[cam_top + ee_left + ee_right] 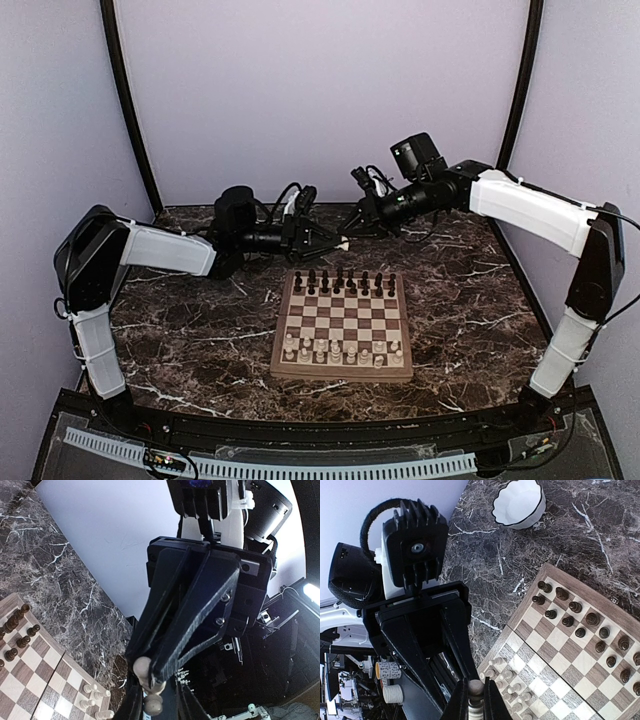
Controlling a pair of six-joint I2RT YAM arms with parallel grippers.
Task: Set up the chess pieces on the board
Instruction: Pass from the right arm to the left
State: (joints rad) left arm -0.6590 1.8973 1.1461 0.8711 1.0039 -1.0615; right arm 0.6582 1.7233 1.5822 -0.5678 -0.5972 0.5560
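Plain pale lilac walls (320,90) with black corner posts close in the scene, and beneath them lies a table (180,340) of dark brown marble-look stone, glossy and threaded with thin white veins. Two arms, smooth white shells over black joints, reach in from the left and right edges of the top view and meet nose to nose above centre. The board (341,374), a flat square of light tan and dark brown wooden checks inside a brown border, sits at the middle of the frame, slightly skewed. A small white dish (519,504) with a scalloped, dark-edged rim stands on the stone at the top of the right wrist view, well apart from the board. Dark turned chess pieces (345,282) stand upright in rows along the board's upper edge, cream ones (340,350) along its lower edge. The right gripper (352,234) is clamped on one cream piece (476,689), its black wedge-shaped fingers (490,702) pressed to both sides. The left gripper (338,243) flanks the same piece from the other side; whether it presses is unclear. That piece hangs in the air just above the board's upper edge in the top view, its long axis roughly level and running left to right between the two grippers, a rounded knob showing toward the left gripper.
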